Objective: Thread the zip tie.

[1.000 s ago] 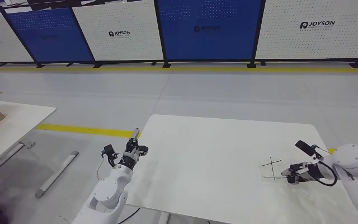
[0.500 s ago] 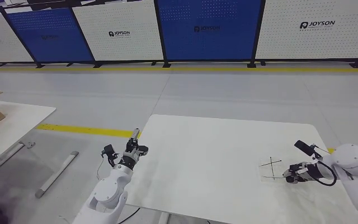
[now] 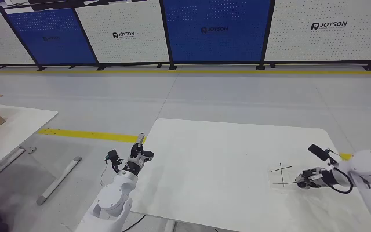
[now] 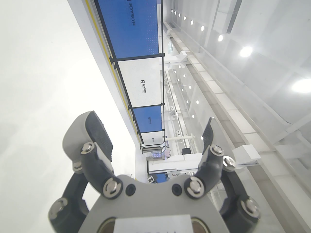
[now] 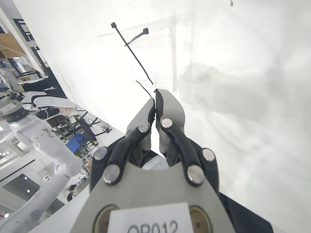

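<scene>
Two thin black zip ties (image 3: 281,169) lie crossed on the white table (image 3: 220,168) near its right end, and another black strip (image 3: 284,183) runs from them toward my right gripper (image 3: 298,181). In the right wrist view a long tie (image 5: 132,52) crosses a shorter tie (image 5: 137,36), both with their heads at the far ends. My right gripper (image 5: 155,93) is shut, with a thin curved black tail pinched at its tips. Far from the ties, my left gripper (image 3: 139,138) sits at the table's left edge. It is open and holds nothing (image 4: 153,122).
A faint clear rectangular sheet (image 5: 173,49) lies under the ties. The table's right edge is close behind the right arm. A second white table (image 3: 23,124) stands off to the left. Blue and white partition panels (image 3: 214,29) line the back.
The right gripper has shifted slightly at the near ends of the ties. The left arm has not moved.
</scene>
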